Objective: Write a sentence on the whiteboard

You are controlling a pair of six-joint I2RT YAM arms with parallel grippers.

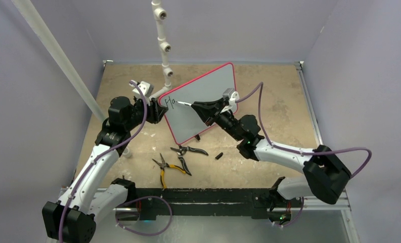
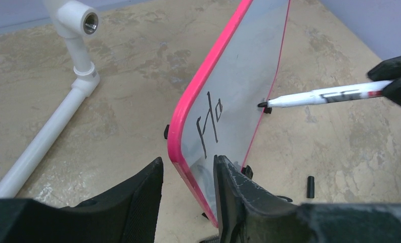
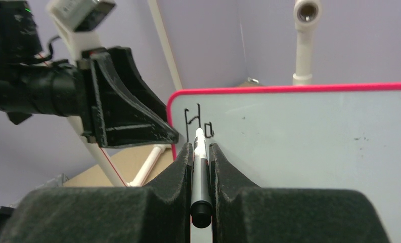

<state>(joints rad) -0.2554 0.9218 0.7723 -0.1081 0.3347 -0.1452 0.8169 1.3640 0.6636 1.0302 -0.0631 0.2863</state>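
Observation:
The whiteboard (image 1: 208,96) (image 2: 238,76) (image 3: 314,131), with its red-pink frame, stands tilted on the tan table. Black marker letters of the sentence (image 1: 170,103) (image 2: 211,124) (image 3: 197,119) reading "Ho" sit at its top left corner. My right gripper (image 1: 197,106) (image 3: 200,147) is shut on a white marker (image 1: 184,104) (image 2: 319,96) (image 3: 199,167), whose tip is off the board, in front of it, just right of the letters. My left gripper (image 1: 160,110) (image 2: 188,159) straddles the board's left edge, open, with a gap between its left finger and the frame.
Two pairs of pliers (image 1: 189,150) (image 1: 165,167) lie in front of the board, and a black marker cap (image 1: 219,155) (image 2: 310,186) lies to their right. A white PVC pipe (image 1: 164,45) (image 2: 61,116) runs behind and left of the board. Grey walls enclose the table.

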